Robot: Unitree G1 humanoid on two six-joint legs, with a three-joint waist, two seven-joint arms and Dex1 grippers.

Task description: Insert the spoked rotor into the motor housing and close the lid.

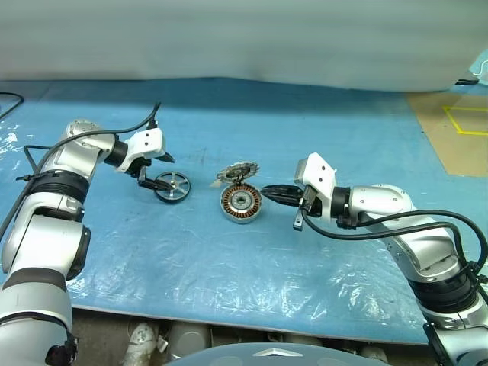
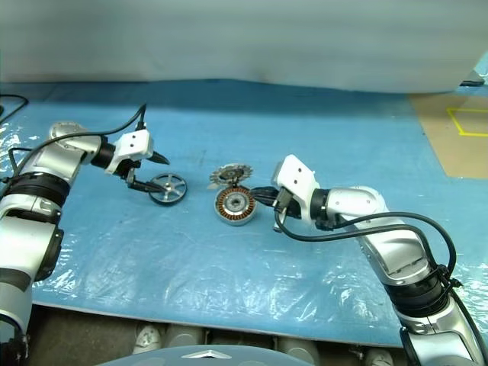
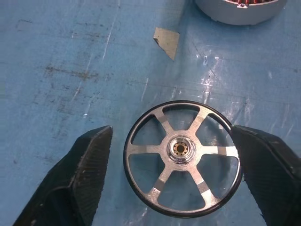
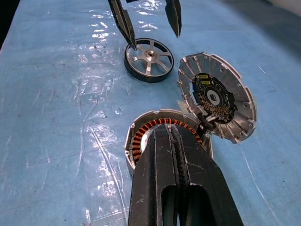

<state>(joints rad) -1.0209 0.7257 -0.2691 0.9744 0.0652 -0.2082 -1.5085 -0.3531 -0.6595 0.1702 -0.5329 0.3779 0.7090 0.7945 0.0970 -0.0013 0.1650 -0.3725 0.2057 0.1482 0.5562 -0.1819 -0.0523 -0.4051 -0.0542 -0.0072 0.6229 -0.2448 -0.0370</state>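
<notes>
The spoked rotor [image 1: 173, 187] lies flat on the blue sheet, a silver wheel with a dark rim [image 3: 183, 157]. My left gripper [image 1: 156, 171] is open and straddles it, with one finger [image 3: 89, 165] apart from the rim and the other finger [image 3: 268, 165] at the rim. To the right stands the motor housing [image 1: 241, 203], its copper windings [image 4: 141, 136] facing up. The lid [image 1: 238, 171] leans tilted against the housing's far side, ribbed face showing [image 4: 216, 96]. My right gripper [image 1: 268, 192] is shut, its tips at the housing's right rim and nothing held.
A blue plastic-covered table [image 1: 229, 290] carries everything, and its front edge runs along the near side. A small tan scrap [image 3: 167, 41] lies between rotor and housing. A tan patch with yellow tape [image 1: 457, 130] shows at the far right.
</notes>
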